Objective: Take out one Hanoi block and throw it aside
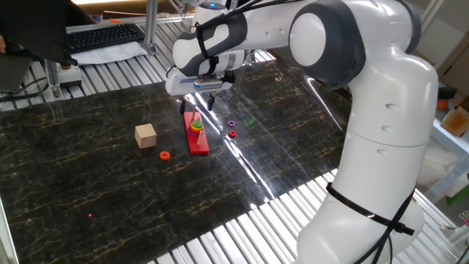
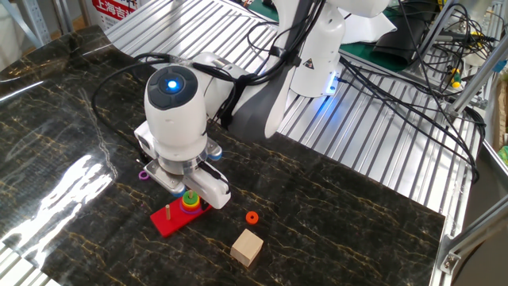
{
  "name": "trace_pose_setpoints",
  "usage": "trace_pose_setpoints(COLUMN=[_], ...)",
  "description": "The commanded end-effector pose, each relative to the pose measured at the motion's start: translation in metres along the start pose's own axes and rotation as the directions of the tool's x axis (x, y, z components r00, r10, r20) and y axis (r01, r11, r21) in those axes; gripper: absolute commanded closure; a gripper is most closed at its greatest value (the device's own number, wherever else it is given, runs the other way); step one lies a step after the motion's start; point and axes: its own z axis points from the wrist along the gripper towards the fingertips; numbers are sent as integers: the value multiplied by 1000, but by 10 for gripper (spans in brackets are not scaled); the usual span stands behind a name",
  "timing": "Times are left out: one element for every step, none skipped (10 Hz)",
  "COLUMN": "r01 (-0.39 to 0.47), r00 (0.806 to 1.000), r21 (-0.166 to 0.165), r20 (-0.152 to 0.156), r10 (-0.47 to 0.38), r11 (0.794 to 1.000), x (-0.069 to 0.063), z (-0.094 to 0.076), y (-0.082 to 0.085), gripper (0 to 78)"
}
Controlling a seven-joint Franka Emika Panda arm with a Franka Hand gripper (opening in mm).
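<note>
The green Hanoi block (image 1: 197,119) sits on top of a small stack of coloured rings on one peg of a red base (image 1: 198,141). It also shows in the other fixed view (image 2: 190,196), with the red base (image 2: 168,222) under it. My gripper (image 1: 198,105) hangs straight above the stack, its two dark fingers spread to either side and holding nothing. In the other fixed view the white hand covers most of the fingers.
A tan wooden cube (image 1: 146,136) (image 2: 247,248) and an orange-red ring (image 1: 164,155) (image 2: 252,218) lie near the base. A purple ring (image 1: 231,124) (image 2: 143,174) and a small red ring (image 1: 233,134) lie on the other side. Metal slats border the dark mat.
</note>
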Motion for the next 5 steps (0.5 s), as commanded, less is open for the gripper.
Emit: trace_pose_setpoints(r01=[-4,-1,3,2,1], r00=[1000,1000,1000,1000,1000], r21=[12,12,10,10,10], r20=[-14,-14,-13,-10,-9], r10=[4,1,-2,-1,-1], r11=[1000,1000,1000,1000,1000], x=[1,1,1,1,1], z=[23,27,30,31,31], y=[-2,-2,-2,-3,-3], gripper=[1,1,1,1,1])
